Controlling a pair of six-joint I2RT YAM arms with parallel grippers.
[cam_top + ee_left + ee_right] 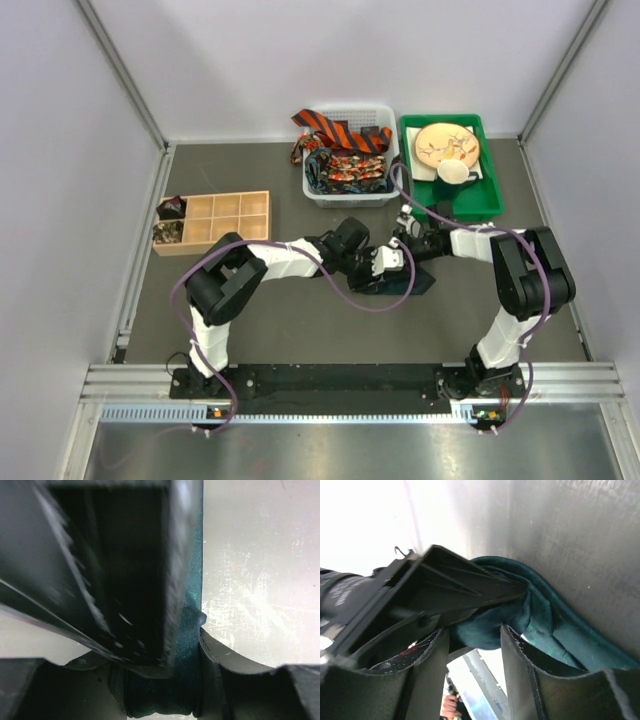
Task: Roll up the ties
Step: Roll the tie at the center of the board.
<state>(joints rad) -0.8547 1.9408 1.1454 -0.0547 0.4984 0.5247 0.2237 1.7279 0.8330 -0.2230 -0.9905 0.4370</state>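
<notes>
Teal tie partly rolled, left fingers clamped on it, right fingers apart around it

Teal tie, plain and glossy, bunched into soft folds, lying in front of the basket, striped tie, orange-and-black, draped over the basket's back rim, patterned ties, dark with red, heaped inside the basket

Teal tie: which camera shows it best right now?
Right wrist: the teal tie is close, its bunched folds clear. Left wrist shows only a narrow strip of it; the top view, just a small dark patch.
</notes>
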